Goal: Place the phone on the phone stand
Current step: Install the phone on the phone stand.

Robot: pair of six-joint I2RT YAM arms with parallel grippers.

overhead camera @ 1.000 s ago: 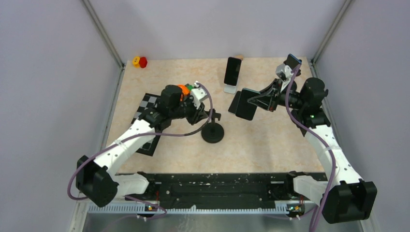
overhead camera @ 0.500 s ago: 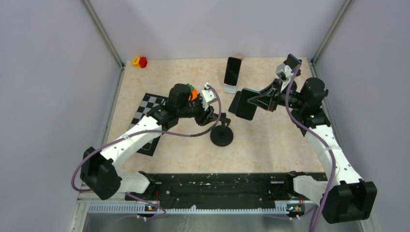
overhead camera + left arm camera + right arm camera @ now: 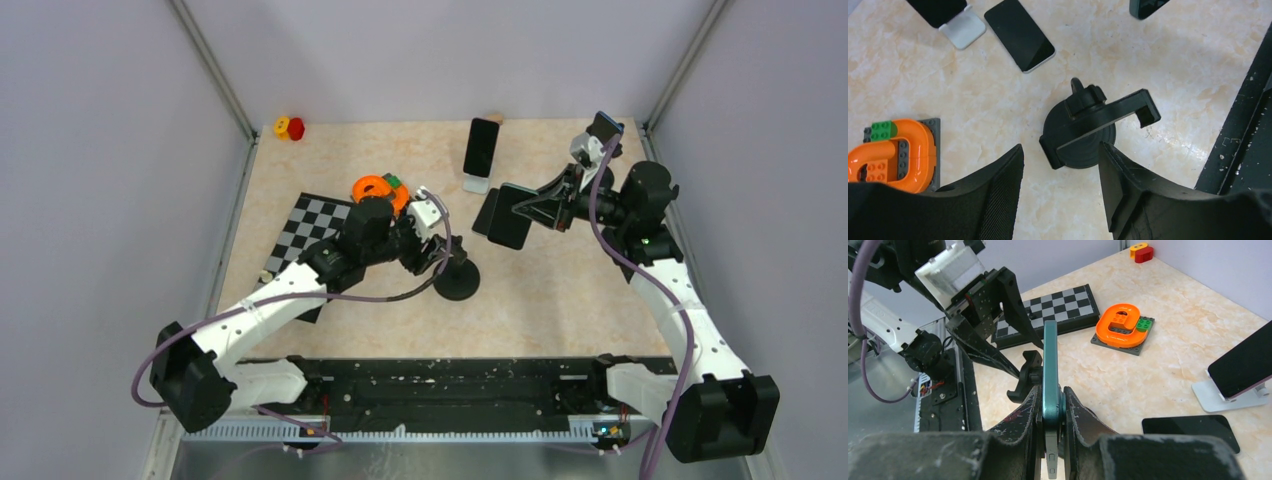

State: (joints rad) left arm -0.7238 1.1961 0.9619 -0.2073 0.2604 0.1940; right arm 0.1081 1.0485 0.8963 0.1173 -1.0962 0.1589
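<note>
We find the table carrying several items besides those the task concerns. A second phone leans on a white stand at the far edge. A third phone lies flat, screen up, just beside that white stand. An orange brick piece sits left of centre, near the far corner of the checkerboard. A red and yellow block rests in the far left corner.

The black phone stand stands upright on its round base near mid-table, with its cradle arm tilted. The left gripper hangs directly over it and so lies to the left of the carried phone. Its fingers are spread wide, and in the wrist view the stand's base shows in the gap between them. We cannot confirm any contact with the stand.

The right gripper is clamped on the teal-edged phone. The phone is held on edge, clear of the table, to the right of the stand and above the flat third phone.
</note>
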